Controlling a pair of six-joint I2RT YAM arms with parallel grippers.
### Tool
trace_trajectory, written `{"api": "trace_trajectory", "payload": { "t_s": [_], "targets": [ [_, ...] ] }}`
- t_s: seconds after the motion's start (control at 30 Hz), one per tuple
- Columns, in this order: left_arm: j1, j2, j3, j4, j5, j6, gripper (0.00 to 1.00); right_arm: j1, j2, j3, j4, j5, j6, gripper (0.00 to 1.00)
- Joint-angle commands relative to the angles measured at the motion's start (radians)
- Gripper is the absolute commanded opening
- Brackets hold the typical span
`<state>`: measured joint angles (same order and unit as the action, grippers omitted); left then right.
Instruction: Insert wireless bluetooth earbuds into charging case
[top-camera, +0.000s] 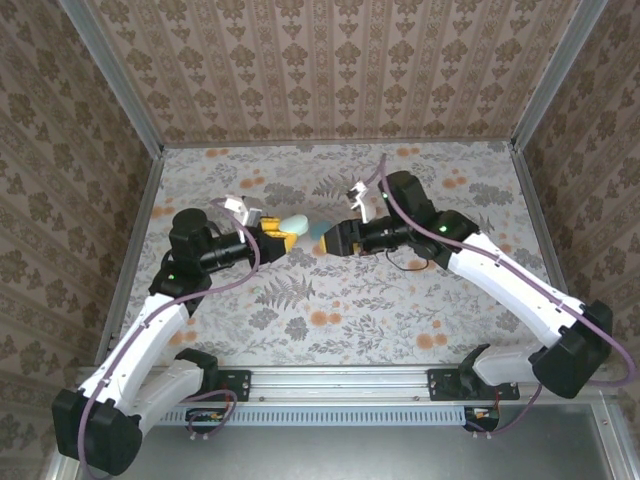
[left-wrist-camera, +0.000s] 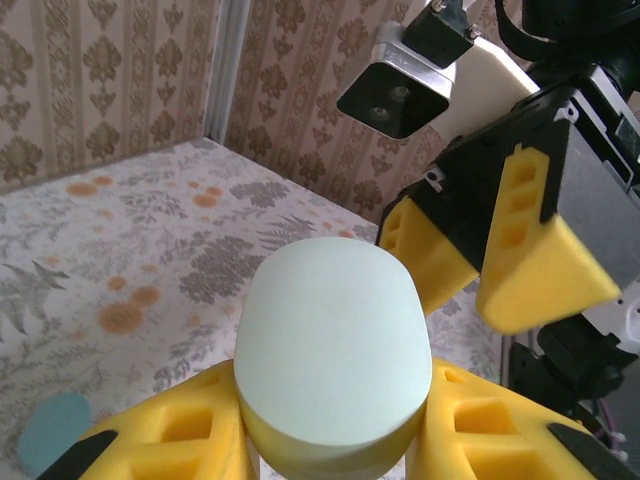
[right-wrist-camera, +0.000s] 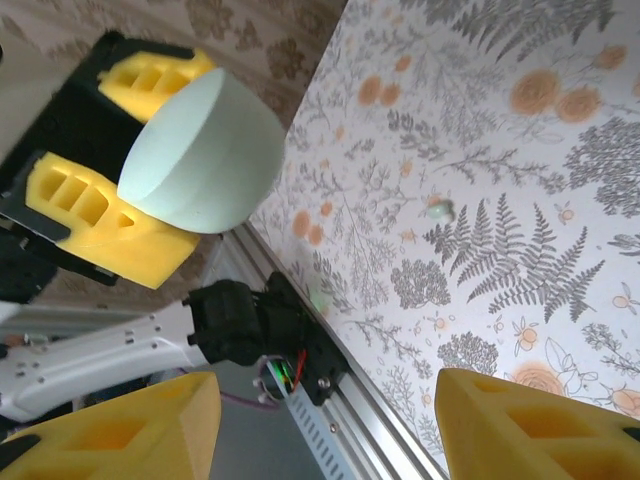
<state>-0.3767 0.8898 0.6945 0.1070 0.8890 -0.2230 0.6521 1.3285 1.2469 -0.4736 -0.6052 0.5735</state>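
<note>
- Yellow fingers (left-wrist-camera: 190, 430) of the left gripper (left-wrist-camera: 332, 445) sat closest in the left wrist view. They were narrowed onto the charging case (left-wrist-camera: 330, 350) and pinched it from both sides.
- Held clear of the table, the case turned a flat, pale oval face towards that camera and showed a rounded back in the right wrist view. Whether its lid was open could not be told.
- Just beyond the case, the right gripper (top-camera: 328, 238) faced it tip to tip. Its jaws were spread wide and held nothing, and it was near the case but apart from it.
- Below the gap between the two grippers, a flat teal-blue disc lay on the floral table (top-camera: 400, 310), outside the case.
- Farther across the table, the right wrist view caught a tiny pale speck (right-wrist-camera: 438, 208), too small to identify.
- Farthest back, the patterned wall (top-camera: 330, 70) closed off the table's far edge.
</note>
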Motion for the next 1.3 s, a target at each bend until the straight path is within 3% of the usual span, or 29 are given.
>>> {"api": "trace_trajectory", "payload": {
  "t_s": [0.0,0.5,1.27],
  "targets": [
    [0.007,-0.011,0.019,-0.036,0.063,0.008,0.17,0.015,0.028,0.064,-0.045,0.03,-0.066,0.59],
    [0.005,-0.001,0.018,-0.054,0.107,0.007,0.16,0.019,0.138,0.135,0.01,-0.024,-0.005,0.6],
    [-0.054,0.049,0.064,-0.215,0.083,0.131,0.14,-0.011,0.136,0.102,0.105,-0.084,0.13,0.6]
  ]
}}
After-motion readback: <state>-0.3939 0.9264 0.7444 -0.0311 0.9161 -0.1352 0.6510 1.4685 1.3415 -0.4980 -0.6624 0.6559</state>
